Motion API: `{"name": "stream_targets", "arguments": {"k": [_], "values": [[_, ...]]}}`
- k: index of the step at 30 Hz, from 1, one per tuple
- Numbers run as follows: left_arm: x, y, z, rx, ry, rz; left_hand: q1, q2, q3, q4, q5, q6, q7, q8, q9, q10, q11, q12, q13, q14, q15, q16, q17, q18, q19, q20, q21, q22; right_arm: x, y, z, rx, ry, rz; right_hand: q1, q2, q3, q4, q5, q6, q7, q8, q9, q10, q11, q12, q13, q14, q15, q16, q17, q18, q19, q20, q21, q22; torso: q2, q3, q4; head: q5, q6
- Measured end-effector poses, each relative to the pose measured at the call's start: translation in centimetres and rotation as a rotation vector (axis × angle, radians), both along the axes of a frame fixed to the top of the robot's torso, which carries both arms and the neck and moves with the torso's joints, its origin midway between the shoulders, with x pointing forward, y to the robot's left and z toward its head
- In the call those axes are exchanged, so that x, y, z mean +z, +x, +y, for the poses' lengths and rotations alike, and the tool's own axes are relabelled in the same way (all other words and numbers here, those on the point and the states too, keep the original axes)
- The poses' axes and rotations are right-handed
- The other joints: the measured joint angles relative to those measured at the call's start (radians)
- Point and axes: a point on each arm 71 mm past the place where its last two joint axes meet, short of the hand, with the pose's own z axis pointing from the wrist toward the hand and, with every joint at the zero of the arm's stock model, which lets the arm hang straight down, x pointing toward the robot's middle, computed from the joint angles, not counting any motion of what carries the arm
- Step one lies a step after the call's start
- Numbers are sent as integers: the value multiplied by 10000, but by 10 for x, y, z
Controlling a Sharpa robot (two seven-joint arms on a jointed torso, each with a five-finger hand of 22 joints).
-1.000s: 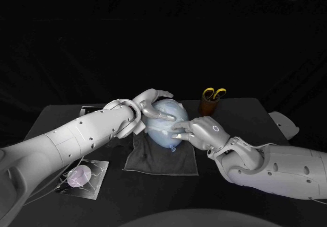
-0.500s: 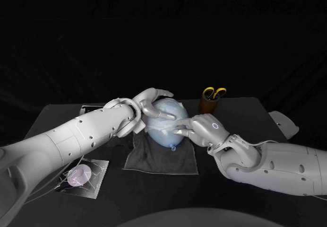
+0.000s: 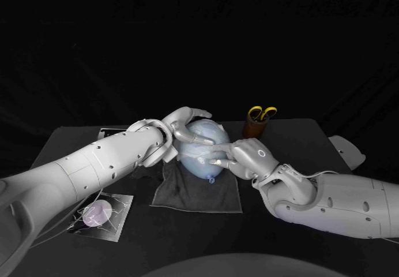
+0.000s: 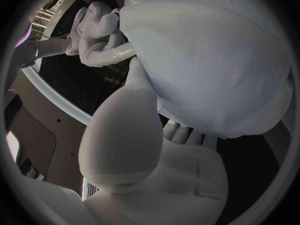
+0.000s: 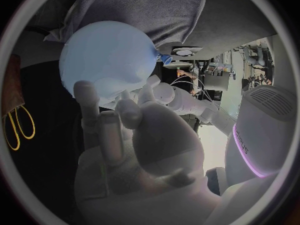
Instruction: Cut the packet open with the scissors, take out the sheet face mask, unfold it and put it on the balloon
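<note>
The balloon (image 3: 198,167) lies in the middle of the counter (image 3: 208,239) on a dark grey cloth (image 3: 195,197). Its long axis runs far to near, with the knot (image 3: 211,180) at the near end. In the left wrist view a white sheet, which I take to be the face mask (image 4: 206,60), covers most of the balloon's side, so the job looks close to done and what remains is seating the mask. The relation that matters is that the balloon sits directly between the two hands, touching both. The left robot hand (image 3: 184,131) is on its far left side, fingers curled over the top and palm against it, cupping and steadying it. The right robot hand (image 3: 241,157) is on its near right side with fingertips (image 3: 218,152) against the surface. Whether those fingertips pinch an edge of the mask or only press on it cannot be told. Neither hand is nearer than the other, but the right one has the freer fingers for smoothing, and any stroke would probably best run along the long axis while the left keeps the balloon from rolling. By count there is one balloon, one mask and one cloth. One pair of yellow-handled scissors (image 3: 263,113) stands in one brown holder (image 3: 254,132) at the far right, well apart. One packet (image 3: 101,213) lies at the near left.
</note>
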Motion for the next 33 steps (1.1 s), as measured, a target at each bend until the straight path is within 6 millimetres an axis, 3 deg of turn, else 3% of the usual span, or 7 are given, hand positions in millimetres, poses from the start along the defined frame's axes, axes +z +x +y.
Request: {"name": "stream_targets", "arguments": {"k": [5, 9, 11, 18, 23, 27, 33], "values": [[0, 0, 0, 10, -6, 7, 0, 0, 0, 0, 0, 0, 0, 0, -1, 0, 0, 0, 0, 0, 0, 0, 1, 0, 0, 0, 0, 0, 1, -3, -1, -30, 10, 115, 670, -1749, 652, 30, 101, -133, 133, -197, -70, 127, 130, 1, -1597, -14, 167, -89, 0, 71, -234, 182, -384, -160, -4, 3, -6, 15, -8], [0, 0, 1, 9, -11, 12, 0, 0, -1, 0, 0, -37, 36, -3, -1, 0, 0, 0, 0, 0, 0, 0, 0, 1, 0, 0, 0, 0, 2, -4, -3, -177, 148, 507, 804, -2013, 1048, 21, 1344, -189, 158, -257, -105, -724, 133, -640, -720, -679, 320, -1008, -523, 412, -1489, 271, -1976, -1205, -6, 5, -6, 16, -8], [0, 0, 1, 7, -11, 16, 0, 0, 0, 0, 0, -37, 37, -4, -1, 0, 0, 0, 0, 0, 0, 0, 0, 0, 0, 0, 0, 0, 2, -5, -5, -315, 332, 886, 1790, -2994, 1213, 13, 1602, -172, 102, -267, -96, -2227, 91, -2841, 1467, -1850, 232, -1891, -1785, 490, -1907, 292, -2445, -1414, -7, 6, -6, 16, 3], [0, -1, 2, -24, -20, 30, 0, 0, -1, 0, 0, -38, 36, -4, -1, 0, 0, 0, 0, 0, 0, 0, 0, -1, 0, 0, 0, 0, 4, -10, -9, -675, 1100, 2080, 1822, -3025, 1375, 13, 1603, -301, 46, -132, -12, -3867, -9, -5027, 82, -3698, 263, -3437, -3940, 493, -2214, 318, -3098, -1702, -7, 8, -12, 26, 48], [0, -2, 2, -39, -26, 38, 0, 0, -1, 0, 0, -38, 36, -4, -2, 0, 0, 0, 0, 0, 0, 0, -1, 0, 0, 0, 0, 0, 5, -12, -10, -755, 1501, 2348, 2024, -2838, 1961, -31, 1745, 694, -110, 674, 258, -2773, -130, -3534, 436, -1421, 77, -1601, -1507, 492, -1369, 130, -2434, -1207, -8, 8, -12, 12, 91], [0, -2, 2, -48, -37, 41, -1, 0, -1, 0, 0, -37, 36, -4, -2, 27, 26, 0, 0, 0, 0, 0, -1, 0, 0, 0, 0, 0, 7, -13, -10, -728, 1721, 2294, 2157, -2964, 2565, 0, 2349, 1039, -272, 793, 247, -1343, -170, -1063, 2033, -235, -71, -613, -143, 456, -314, -51, -777, 32, -6, 10, -12, 6, 105], [1, -3, 2, -67, -53, 48, -1, -1, -1, 0, 0, -37, 36, -4, -2, 36, 35, 0, 0, 0, 0, 0, -1, 0, 0, 0, 0, 0, 8, -13, -7, -609, 1879, 2169, 1853, -3257, 3503, -40, 2144, 1427, -377, 836, 117, -105, -326, 1001, 3250, -28, -147, 49, -6, 52, 652, -128, 1041, 1479, 6, 11, -6, 6, 99]]}}
